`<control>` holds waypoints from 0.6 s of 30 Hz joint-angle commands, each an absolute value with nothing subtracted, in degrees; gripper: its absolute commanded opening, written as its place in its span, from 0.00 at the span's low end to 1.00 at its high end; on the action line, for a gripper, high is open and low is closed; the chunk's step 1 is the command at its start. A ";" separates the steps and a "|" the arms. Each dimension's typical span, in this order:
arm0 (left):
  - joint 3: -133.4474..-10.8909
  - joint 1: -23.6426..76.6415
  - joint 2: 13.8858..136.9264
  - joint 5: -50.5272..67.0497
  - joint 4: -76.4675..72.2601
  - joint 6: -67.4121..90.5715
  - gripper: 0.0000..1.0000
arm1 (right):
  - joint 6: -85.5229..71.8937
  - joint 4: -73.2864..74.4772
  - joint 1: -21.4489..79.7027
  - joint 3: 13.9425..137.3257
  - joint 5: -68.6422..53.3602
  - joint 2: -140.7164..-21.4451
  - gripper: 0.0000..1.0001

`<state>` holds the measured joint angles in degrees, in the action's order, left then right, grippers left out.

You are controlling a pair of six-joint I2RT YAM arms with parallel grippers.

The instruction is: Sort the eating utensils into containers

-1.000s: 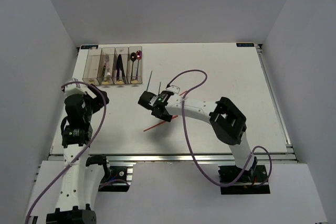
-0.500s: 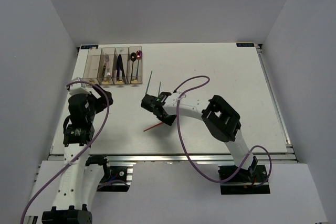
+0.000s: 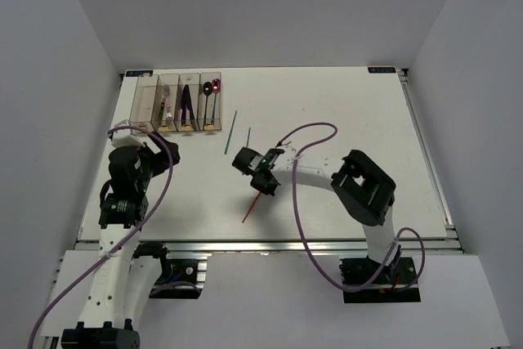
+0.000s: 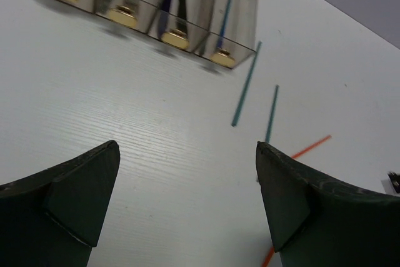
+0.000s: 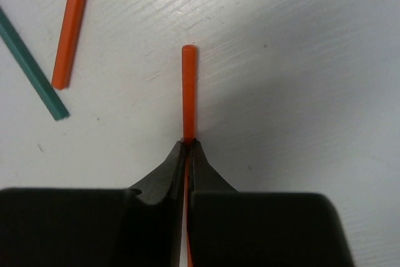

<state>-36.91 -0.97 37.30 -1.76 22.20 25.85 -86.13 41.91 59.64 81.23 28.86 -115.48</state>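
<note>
The right end effector point(image 5: 187, 143) has its dark, tapered fingers pressed together on a slim orange chopstick point(image 5: 187, 85) with a square tip, low in the centre of the wrist view. A second orange chopstick point(image 5: 72, 26) and a thin green chopstick point(image 5: 28, 67) lie flat in the upper left. The white tabletop point(image 3: 343, 112) has a fine grain. The left end effector point(image 4: 186, 148) holds its blunt black fingers wide apart above bare surface. The containers point(image 3: 144, 102), clear plastic bins joined in a row, sit at the upper left of the overhead view.
</note>
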 commanded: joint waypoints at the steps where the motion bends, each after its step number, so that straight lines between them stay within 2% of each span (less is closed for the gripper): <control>1: -37.09 3.23 37.88 4.99 20.31 26.36 0.98 | -74.31 28.35 59.06 71.31 23.30 -111.55 0.00; 2: -37.26 4.12 38.58 9.10 20.30 26.54 0.98 | -69.92 17.86 58.98 66.49 22.42 -109.45 0.00; 3: -37.53 4.65 40.41 11.58 20.65 26.80 0.98 | -61.09 12.88 59.06 64.36 20.76 -105.60 0.00; 5: -37.88 4.66 42.35 19.98 21.18 29.96 0.98 | -54.00 4.27 59.06 60.14 20.04 -100.75 0.00; 8: -33.06 4.66 43.51 30.63 14.18 39.17 0.98 | -43.09 -0.86 59.06 57.31 18.11 -95.04 0.00; 11: -26.90 4.75 40.35 32.87 3.89 48.76 0.98 | -37.28 -11.05 59.15 52.05 14.60 -88.71 0.00; 15: -23.30 5.01 40.34 34.71 -5.24 55.01 0.98 | -33.40 -27.30 59.15 46.67 1.80 -84.73 0.00; 18: -22.68 5.89 41.75 34.90 -6.41 55.90 0.95 | -33.40 -27.51 59.24 50.96 -1.82 -86.74 0.00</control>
